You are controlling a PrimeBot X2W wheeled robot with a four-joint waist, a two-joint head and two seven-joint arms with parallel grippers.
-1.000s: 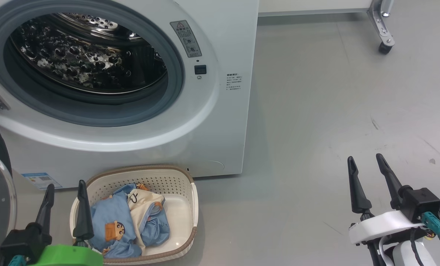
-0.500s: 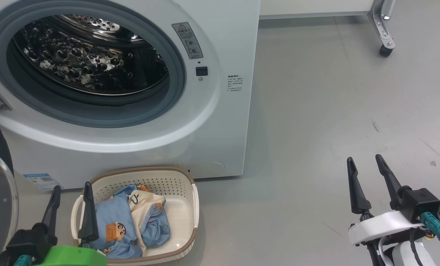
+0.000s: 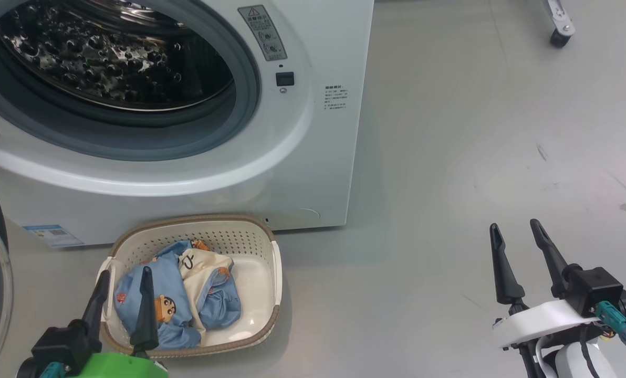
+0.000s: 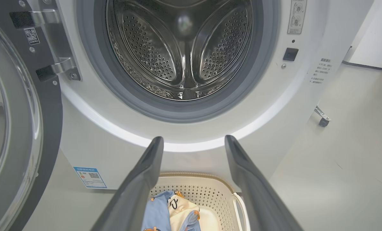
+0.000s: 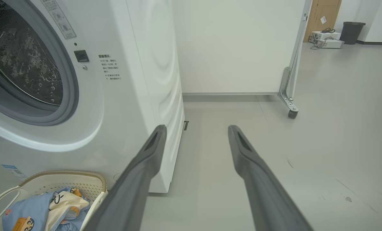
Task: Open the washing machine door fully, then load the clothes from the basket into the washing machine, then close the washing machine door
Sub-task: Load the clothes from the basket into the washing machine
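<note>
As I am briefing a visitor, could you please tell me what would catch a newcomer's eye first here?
The washing machine stands with its door swung wide to the left, baring the shiny steel drum. On the floor right before it sits a cream basket of blue clothes.

Smooth pale grey floor (image 3: 449,157) here with a few dark scuffs (image 3: 541,152), a white panel (image 5: 236,48) at the back on a metal bracket with a black caster (image 5: 292,114), and beyond it a wooden door (image 5: 322,16), a dark bin (image 5: 352,32) and white boxes (image 5: 325,35).
</note>
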